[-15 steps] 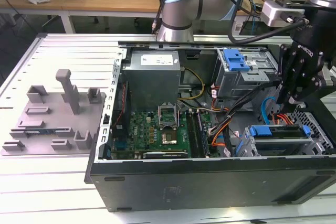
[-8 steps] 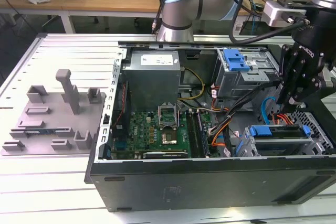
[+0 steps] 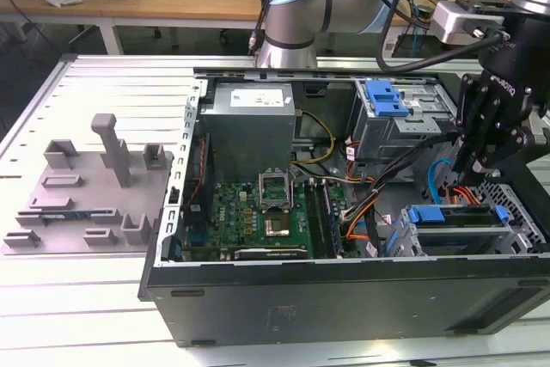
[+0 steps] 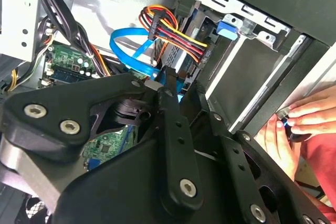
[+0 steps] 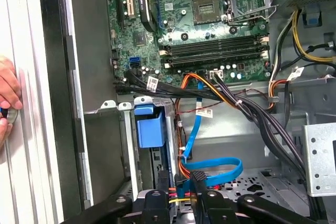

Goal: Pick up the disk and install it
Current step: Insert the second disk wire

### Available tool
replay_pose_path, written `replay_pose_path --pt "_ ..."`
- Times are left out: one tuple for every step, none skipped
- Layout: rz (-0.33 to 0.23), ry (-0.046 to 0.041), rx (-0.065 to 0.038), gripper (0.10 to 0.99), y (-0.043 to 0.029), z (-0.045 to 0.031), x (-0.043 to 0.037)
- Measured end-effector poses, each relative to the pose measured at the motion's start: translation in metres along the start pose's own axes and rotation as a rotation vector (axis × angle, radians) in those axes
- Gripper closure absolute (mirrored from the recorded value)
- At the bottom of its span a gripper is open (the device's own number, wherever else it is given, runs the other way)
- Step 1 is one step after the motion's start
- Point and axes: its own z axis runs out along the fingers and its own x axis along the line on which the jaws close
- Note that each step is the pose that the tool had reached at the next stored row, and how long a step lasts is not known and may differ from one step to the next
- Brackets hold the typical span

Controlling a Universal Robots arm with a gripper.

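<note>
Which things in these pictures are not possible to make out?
1. Disk, first wrist view: the drive cage hides all but its blue bracket end; full seating is unclear.
2. Person's hand, second wrist view: the picture edge cuts it; what it holds is unclear.
3. Gripper, exterior view: its dark body hides what lies behind it.

Arm: grey-and-blue jointed, reaching down from the exterior view's upper right. Hand [image 3: 475,165]: black, pointing downward, fingers [image 4: 173,129] partly open, at the drive cables.
</note>
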Motion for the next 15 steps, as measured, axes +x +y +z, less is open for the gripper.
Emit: replay_pose_path --pt "-0.002 0.0 0.0 0.784 -0.0007 0.0003 -0.0001" --pt "-0.003 0.0001 0.0 0.784 -0.0014 0.001 -0.0002" --pt "-0.003 0.0001 0.0 0.784 -0.0015 0.002 -0.0004" --pt "-0.003 -0.0001 0.0 0.784 -0.0015 0.003 -0.0005" --pt "-0.003 -0.0001 0.0 0.796 -0.0015 0.0033 -0.0006" --pt "-0.003 -0.0003 0.0 0.796 -0.0015 0.0035 -0.0006" --pt "-0.003 -0.0007 0.0 0.871 -0.0016 0.0038 -0.0006" --pt "-0.003 -0.0012 0.0 0.871 -0.0016 0.0041 -0.0006" --pt "-0.003 -0.0016 0.0 0.871 -0.0016 0.0043 -0.0005" --pt "-0.003 -0.0021 0.0 0.871 -0.0016 0.0044 -0.0004" --pt "-0.003 -0.0026 0.0 0.886 -0.0016 0.0045 -0.0002" --pt "-0.003 -0.003 0.0 0.886 -0.0017 0.0046 0.0001" --pt "-0.003 -0.0042 0.0 0.925 -0.0017 0.0047 0.0007" --pt "-0.003 -0.0053 0.0 0.925 -0.0018 0.0047 0.0012" --pt "-0.003 -0.0061 0.0 0.925 -0.0018 0.0047 0.0016"
